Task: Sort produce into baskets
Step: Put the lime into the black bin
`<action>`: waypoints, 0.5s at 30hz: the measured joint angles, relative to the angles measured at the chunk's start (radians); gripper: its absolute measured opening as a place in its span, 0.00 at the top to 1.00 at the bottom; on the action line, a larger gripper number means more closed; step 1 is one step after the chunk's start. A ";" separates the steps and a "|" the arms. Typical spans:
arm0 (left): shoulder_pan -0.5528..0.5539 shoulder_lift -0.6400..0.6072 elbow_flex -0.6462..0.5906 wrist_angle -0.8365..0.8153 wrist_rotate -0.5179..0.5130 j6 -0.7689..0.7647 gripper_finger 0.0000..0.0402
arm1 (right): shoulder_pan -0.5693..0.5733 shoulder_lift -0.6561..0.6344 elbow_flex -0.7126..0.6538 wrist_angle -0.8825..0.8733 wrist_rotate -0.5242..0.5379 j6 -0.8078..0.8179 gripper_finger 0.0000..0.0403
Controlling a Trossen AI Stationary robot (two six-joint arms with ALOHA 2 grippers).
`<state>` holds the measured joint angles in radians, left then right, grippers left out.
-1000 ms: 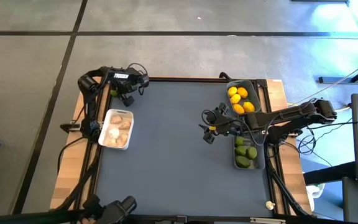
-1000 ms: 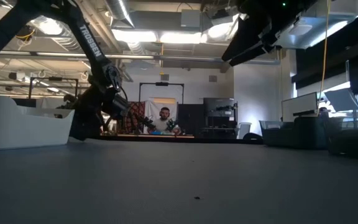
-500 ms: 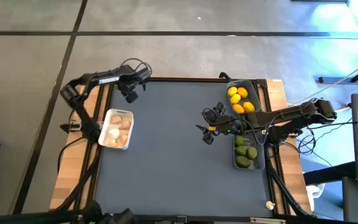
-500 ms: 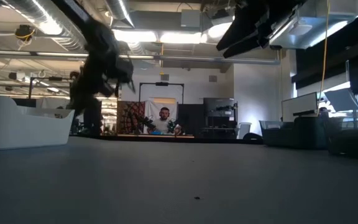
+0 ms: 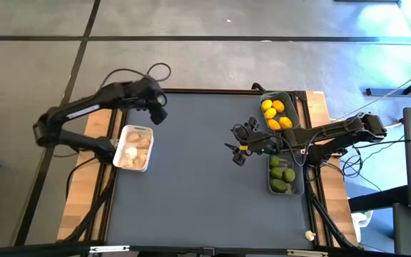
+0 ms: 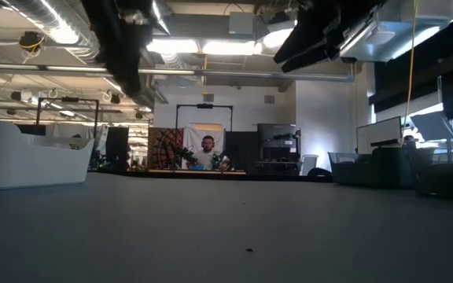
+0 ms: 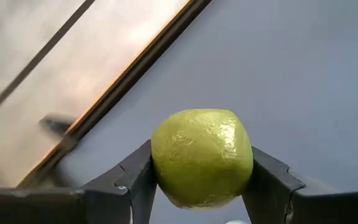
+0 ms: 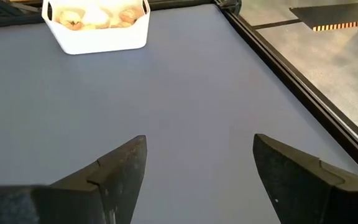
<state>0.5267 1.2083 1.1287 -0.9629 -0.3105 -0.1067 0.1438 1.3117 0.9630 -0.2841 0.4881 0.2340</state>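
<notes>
Left wrist view: left gripper (image 7: 201,180) fingers clamped on a lime (image 7: 202,158) at its widest middle. Looks firm, light, waxy-slippery. Right gripper (image 8: 197,168) fingers apart, empty.

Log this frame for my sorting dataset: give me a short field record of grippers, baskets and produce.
left gripper: shut on lime, near table's far left corner
right gripper: open, empty, hovering beside the right baskets
white basket: garlic bulbs, table's left side
lemon basket: lemons, far right
lime basket: limes, right, nearer
table: one loose pale bulb, near right corner
</notes>
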 joint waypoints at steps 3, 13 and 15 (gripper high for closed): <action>-0.052 -0.068 0.000 0.077 0.078 -0.021 0.53 | 0.000 0.000 0.000 0.018 -0.002 0.000 0.28; -0.238 -0.139 0.000 0.359 0.315 -0.094 0.53 | 0.000 0.015 0.000 0.222 -0.069 -0.138 0.28; -0.281 -0.129 0.000 0.421 0.330 -0.101 0.53 | 0.000 0.034 0.000 0.294 -0.105 -0.179 0.28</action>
<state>0.2459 1.0792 1.1290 -0.5415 0.0196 -0.2082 0.1440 1.3455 0.9630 0.0097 0.3830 0.0549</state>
